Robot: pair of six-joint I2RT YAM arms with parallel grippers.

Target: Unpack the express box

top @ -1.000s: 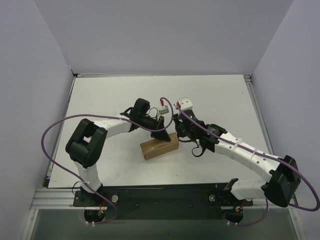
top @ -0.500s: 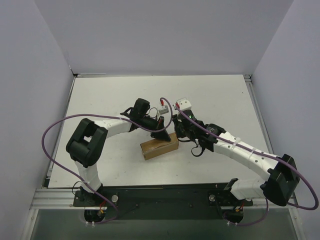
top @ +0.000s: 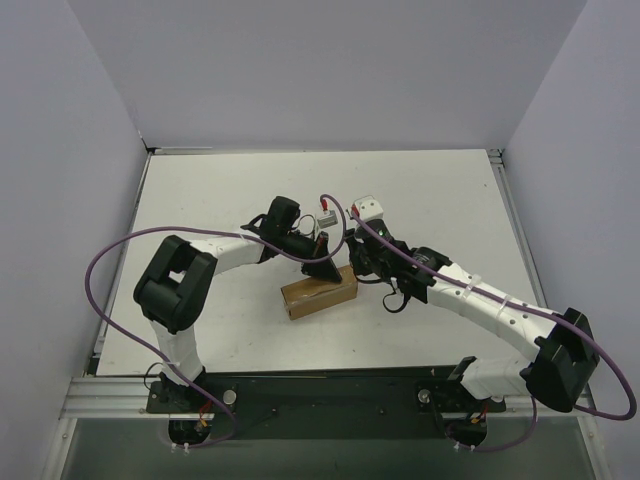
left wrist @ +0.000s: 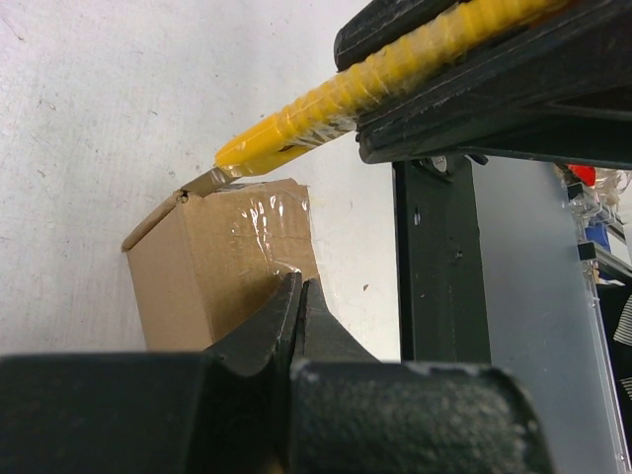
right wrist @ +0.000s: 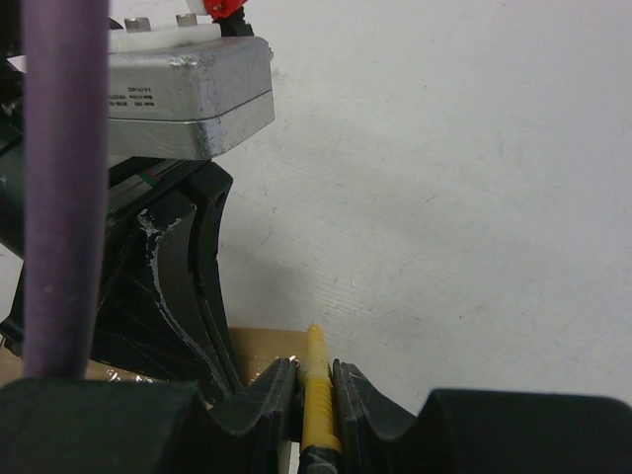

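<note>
Now knife point(left wrist: 326, 99) touches express box point(left wrist: 222, 272) upper edge.

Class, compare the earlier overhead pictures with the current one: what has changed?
Nothing visibly changed. The brown cardboard express box stays put, the right gripper still clamps the yellow utility knife at the box's taped edge, and the left gripper stays shut by it.

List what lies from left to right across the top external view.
Left arm's black elbow → express box → right arm's white forearm → right arm's black elbow.
</note>
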